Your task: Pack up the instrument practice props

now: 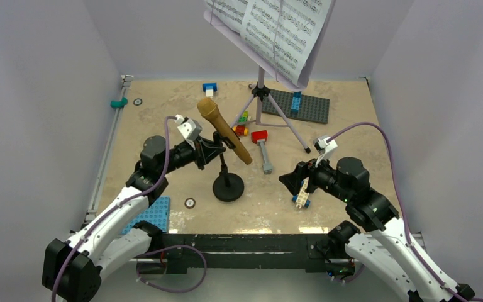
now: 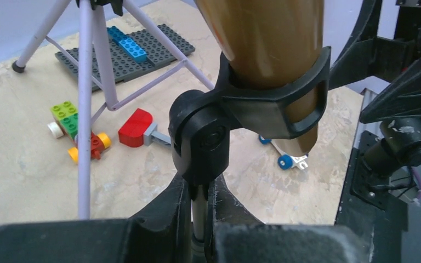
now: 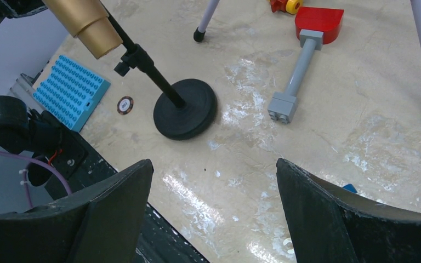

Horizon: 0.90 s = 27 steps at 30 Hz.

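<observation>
Mic stand [image 2: 200,142] post tight within left tool [image 2: 199,216]

The sheet-music pages [image 1: 277,28] and the gold microphone [image 2: 268,38] are each cut off by a view's top edge.

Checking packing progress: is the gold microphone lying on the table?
No, the gold microphone sits tilted in the clip of the black mic stand, above the table.

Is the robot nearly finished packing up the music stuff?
Not nearly. Nothing looks packed: the music stand stands with its sheet-music pages on it. In hand: the left gripper pinches the mic stand by its pole, gold microphone in its clip. The right gripper is open, holding nothing. Everything is left to put away.
</observation>
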Motion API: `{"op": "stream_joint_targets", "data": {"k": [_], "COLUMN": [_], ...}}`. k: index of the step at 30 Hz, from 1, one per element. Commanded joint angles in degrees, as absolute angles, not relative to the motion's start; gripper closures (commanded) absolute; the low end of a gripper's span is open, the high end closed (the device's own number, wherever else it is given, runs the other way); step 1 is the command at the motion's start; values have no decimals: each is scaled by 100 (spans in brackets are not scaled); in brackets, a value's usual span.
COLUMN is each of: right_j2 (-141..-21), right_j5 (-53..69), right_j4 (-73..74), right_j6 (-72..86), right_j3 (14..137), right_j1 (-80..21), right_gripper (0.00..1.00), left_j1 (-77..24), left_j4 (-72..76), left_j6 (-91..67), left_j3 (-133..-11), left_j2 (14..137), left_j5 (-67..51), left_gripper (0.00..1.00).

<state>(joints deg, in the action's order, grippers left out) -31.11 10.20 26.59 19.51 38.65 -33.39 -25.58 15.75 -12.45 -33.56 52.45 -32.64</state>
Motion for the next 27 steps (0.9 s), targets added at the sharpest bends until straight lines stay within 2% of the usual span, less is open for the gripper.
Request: {"op": "stream_joint_targets", "data": {"k": [1,7,12,19,23,27], "right_j2": [-3150,-3141,-3115,-3225,-3245,-3263], "right_j5": [1092,1066,976,809,726,704], "right_j4": [2619,2557,2319,2156,2128,2093], "right_j6": [1868,1918,2091,2248,2283,2350], "right_j3": [4096,4059,3946,3968,3973,3939], "right_j1": [-3357,-3356,-3357,-3357,-3357,-3357], "right_gripper": [12,12,13,13,14,14], "left_j1": [-2549,-2732,-4044,-5740,-6155,-6366], "left_j4": [2157,2641,2406,2683,2760,3163], "left_j6": [-1546,-1795,-926,-321,-404,-528], "left_j3": [-3281,-2904,-2882,-3302,-3667,-3795], "left_j2": [5009,4441,4091,4649,5213,5649], "left_j5": [-3312,-2450,-125,2848,4182,4971], "left_gripper": [100,100,100,100,100,100]}}
